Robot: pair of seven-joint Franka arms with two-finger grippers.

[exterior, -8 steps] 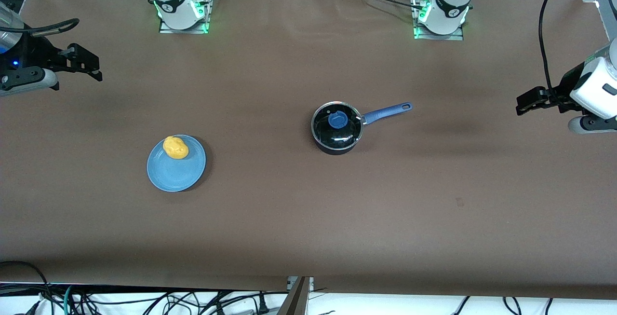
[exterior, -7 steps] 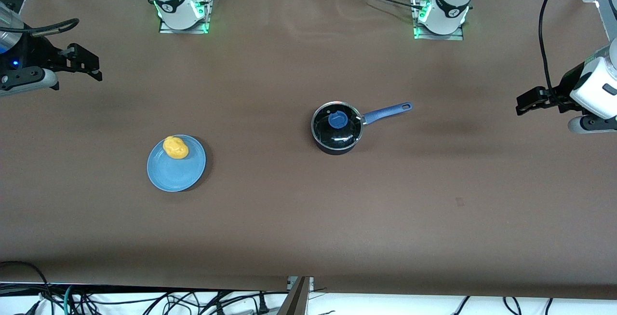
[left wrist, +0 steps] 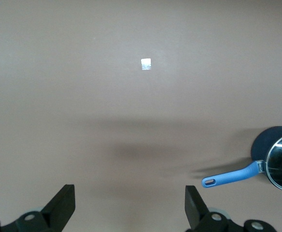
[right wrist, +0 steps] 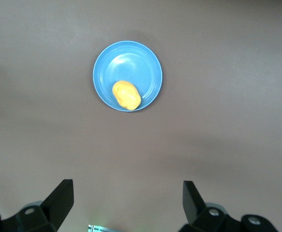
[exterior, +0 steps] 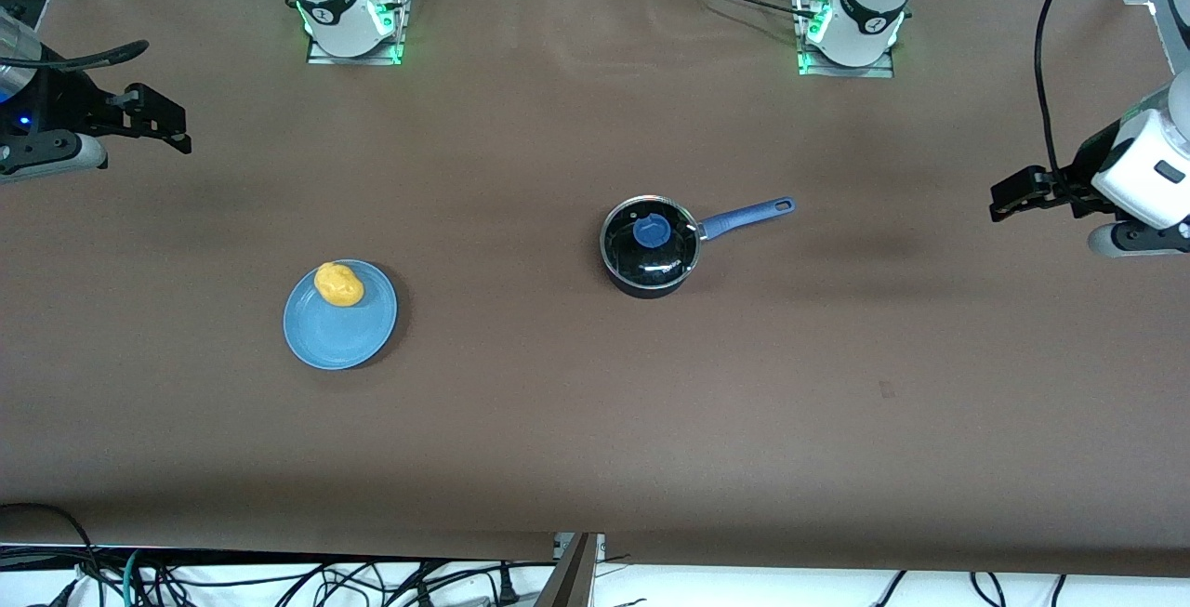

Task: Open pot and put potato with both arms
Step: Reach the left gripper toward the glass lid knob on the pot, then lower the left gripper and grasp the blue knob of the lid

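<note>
Black round pot (exterior: 650,249), glass lid on, straight blue handle toward left arm's end. Lumpy yellow potato (exterior: 338,283) on smooth blue plate (exterior: 335,337). Matte brown table (exterior: 595,421). Left gripper (exterior: 1006,198) and right gripper (exterior: 172,128) spread apart, empty, high over table ends.

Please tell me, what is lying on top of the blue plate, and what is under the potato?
Only the potato lies on the blue plate, near the rim farthest from the front camera. The plate surface directly beneath the potato is covered, so nothing can be seen there.
</note>
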